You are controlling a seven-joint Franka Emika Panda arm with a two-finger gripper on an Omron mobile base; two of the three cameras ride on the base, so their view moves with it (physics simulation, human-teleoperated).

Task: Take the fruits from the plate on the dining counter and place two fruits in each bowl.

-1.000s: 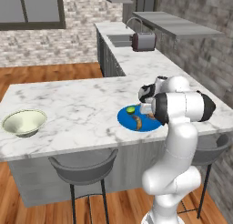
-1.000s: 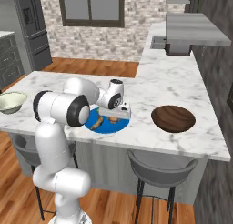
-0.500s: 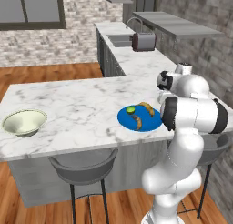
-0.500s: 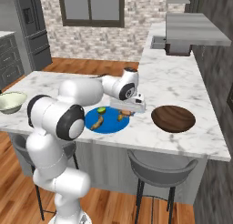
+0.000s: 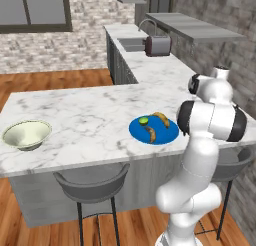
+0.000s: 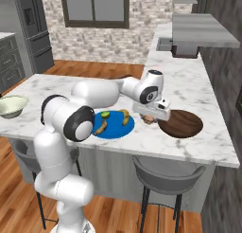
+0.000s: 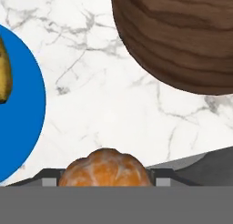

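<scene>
My gripper hangs just above the dining counter, between the blue plate and a dark wooden bowl. It is shut on the small orange-brown fruit, which sits between the fingertips in the hand view. On the plate lie a green lime and two bananas. A cream-white bowl stands far off at the counter's left end. In the left base view my own arm hides the gripper.
Grey bar stools stand along the counter's near edge. A back counter with a sink and a toaster runs behind. Bare marble lies between the plate and the cream bowl.
The arm has swung right from above the plate, carrying the orange-brown fruit to just beside the wooden bowl. The fruits on the plate have not moved.
</scene>
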